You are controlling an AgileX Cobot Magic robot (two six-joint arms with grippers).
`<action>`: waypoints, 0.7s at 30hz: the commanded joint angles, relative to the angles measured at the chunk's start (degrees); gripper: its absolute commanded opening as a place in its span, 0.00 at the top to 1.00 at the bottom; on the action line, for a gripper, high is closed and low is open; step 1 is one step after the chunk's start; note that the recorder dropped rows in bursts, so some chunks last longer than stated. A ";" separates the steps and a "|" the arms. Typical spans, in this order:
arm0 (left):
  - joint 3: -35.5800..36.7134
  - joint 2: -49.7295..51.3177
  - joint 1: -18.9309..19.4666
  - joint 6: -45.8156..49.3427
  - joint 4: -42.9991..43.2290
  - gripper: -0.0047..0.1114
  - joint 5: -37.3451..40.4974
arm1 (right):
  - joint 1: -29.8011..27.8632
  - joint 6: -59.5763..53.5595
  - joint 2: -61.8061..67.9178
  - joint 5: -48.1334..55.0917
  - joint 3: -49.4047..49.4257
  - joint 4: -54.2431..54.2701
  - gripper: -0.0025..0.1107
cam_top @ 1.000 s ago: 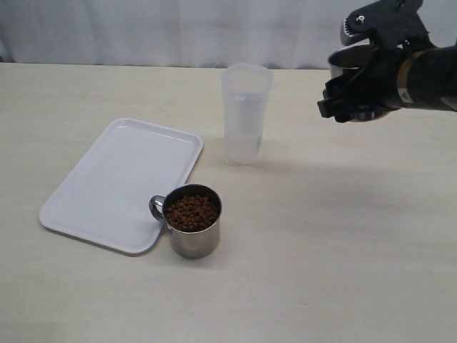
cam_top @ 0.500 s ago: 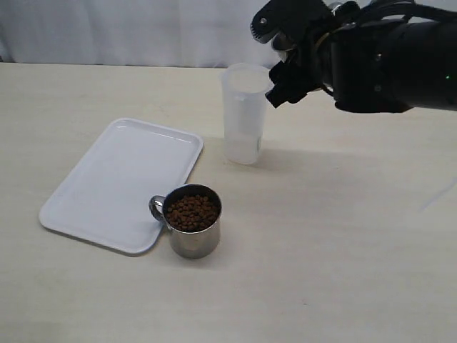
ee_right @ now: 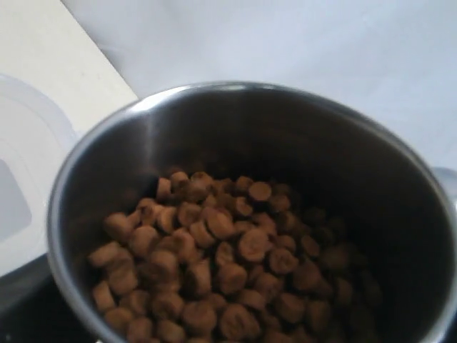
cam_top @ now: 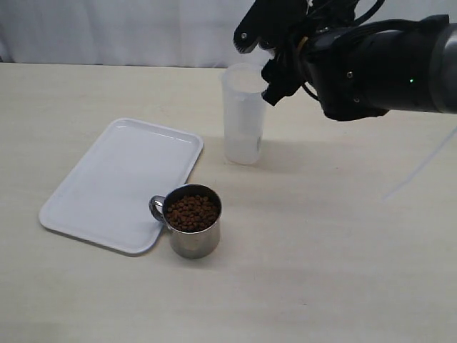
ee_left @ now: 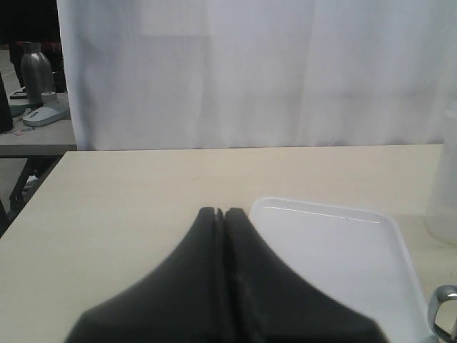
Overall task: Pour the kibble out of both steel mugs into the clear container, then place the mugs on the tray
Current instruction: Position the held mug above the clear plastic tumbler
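The pale table (cam_top: 343, 271) carries everything. The black right arm (cam_top: 378, 68) reaches in from the right, above the table, to the mouth of the clear container. The white tray (cam_top: 114, 182) lies flat on the left with nothing on it. Just beside its far right corner the clear container (cam_top: 245, 121) stands upright. The right fingers (cam_top: 275, 75) grasp the held mug (ee_right: 250, 136) just beside and above the container's rim, and its kibble (ee_right: 214, 271) is inside it. The standing mug (cam_top: 193, 239) rests upright at the tray's near right corner, its loop handle at the tray's rim, filled with more kibble (cam_top: 191, 212). The left fingers (ee_left: 211, 236) are clenched together on nothing, above the table by the tray.
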 commanded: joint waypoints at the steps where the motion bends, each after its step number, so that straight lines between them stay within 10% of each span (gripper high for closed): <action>1: 0.08 -0.08 -0.17 -0.62 -0.08 0.96 -0.71 | 0.19 -0.62 -0.33 0.77 -0.56 -1.73 0.94; 21: 0.08 -0.08 -0.17 -0.62 -0.08 0.96 -0.48 | 0.09 -18.10 3.42 1.95 -4.58 -1.73 0.94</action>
